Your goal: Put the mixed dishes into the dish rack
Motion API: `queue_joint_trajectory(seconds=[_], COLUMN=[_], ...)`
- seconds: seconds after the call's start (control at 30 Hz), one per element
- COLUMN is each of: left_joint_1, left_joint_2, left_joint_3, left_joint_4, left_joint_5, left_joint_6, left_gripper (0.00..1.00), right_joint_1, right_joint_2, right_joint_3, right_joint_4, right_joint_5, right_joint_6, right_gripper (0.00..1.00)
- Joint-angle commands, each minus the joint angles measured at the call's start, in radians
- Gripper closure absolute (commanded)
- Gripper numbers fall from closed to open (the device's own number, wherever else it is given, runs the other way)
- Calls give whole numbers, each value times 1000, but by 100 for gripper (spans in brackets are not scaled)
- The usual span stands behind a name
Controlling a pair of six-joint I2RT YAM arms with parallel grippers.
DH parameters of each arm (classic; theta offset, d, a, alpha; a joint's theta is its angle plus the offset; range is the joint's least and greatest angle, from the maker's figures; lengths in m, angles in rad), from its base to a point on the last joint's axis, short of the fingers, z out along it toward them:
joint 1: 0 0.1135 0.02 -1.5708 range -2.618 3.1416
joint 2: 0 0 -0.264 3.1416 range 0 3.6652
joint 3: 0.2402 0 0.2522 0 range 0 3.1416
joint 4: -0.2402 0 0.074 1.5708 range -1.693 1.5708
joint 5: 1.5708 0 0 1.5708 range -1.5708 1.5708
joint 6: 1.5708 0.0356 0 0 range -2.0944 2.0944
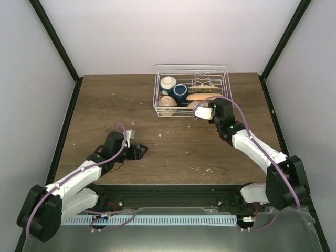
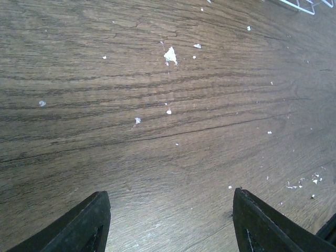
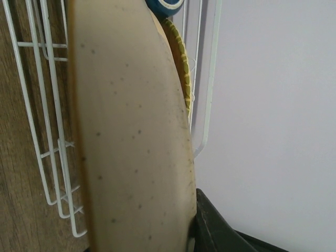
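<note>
Top view: dish rack (image 1: 192, 65), upper centre, held cream bowl, teal bowl, blue cup (image 1: 180, 92), orange plate (image 1: 202, 97). The right gripper (image 1: 202, 111) had its jaws pinching the plate's near rim. The left gripper (image 1: 139, 151) was at lower left, jaws spread over the table (image 1: 105, 105).
Left wrist: table wood, white crumbs (image 2: 170, 54).
Right wrist: plate's speckled underside (image 3: 131, 131) filled centre, rack wires (image 3: 47, 131) left.

The rack (image 1: 191, 66) stands at the far side of the table (image 1: 105, 105), right of centre. In its left half sit two bowls, the far bowl (image 1: 168, 82) behind the near bowl (image 1: 167, 103), and the cup (image 1: 180, 92) is just right of them. The plate (image 1: 199, 96) is in the right half, its near edge in my right gripper (image 1: 201, 112). My left gripper (image 1: 140, 151) is over the table's near left part, well apart from the rack.
</note>
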Motion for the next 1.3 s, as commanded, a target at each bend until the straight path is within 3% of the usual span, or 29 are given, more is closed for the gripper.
queue_joint_trajectory(seconds=[0.0,0.23,0.33,0.63,0.73,0.83,0.93,1.27], left_joint_1=[6,6,6,6,7,7,6,6], left_joint_2=[1,0,5,36,50,65,78,89], left_joint_3=[0,1,3,8,14,17,19,20], left_joint_4=[18,18,19,39,43,53,64,74], left_joint_5=[6,7,11,35,48,61,68,82], left_joint_6=[1,2,2,-5,0,0,-2,1], left_gripper=[34,34,34,34,35,35,35,35], right_joint_1=[-23,-69,-92,-118,-120,-124,-128,-131], right_joint_2=[12,63,85,147,165,180,193,155], right_joint_3=[110,129,121,113,117,127,142,133], right_joint_4=[71,85,127,178,189,183,156,38], right_joint_5=[-55,-112,-131,-172,-181,-199,-216,-268], right_joint_6=[-14,-12,-11,10,17,32,52,135], right_gripper=[99,98,86,83,78,62,35,13])
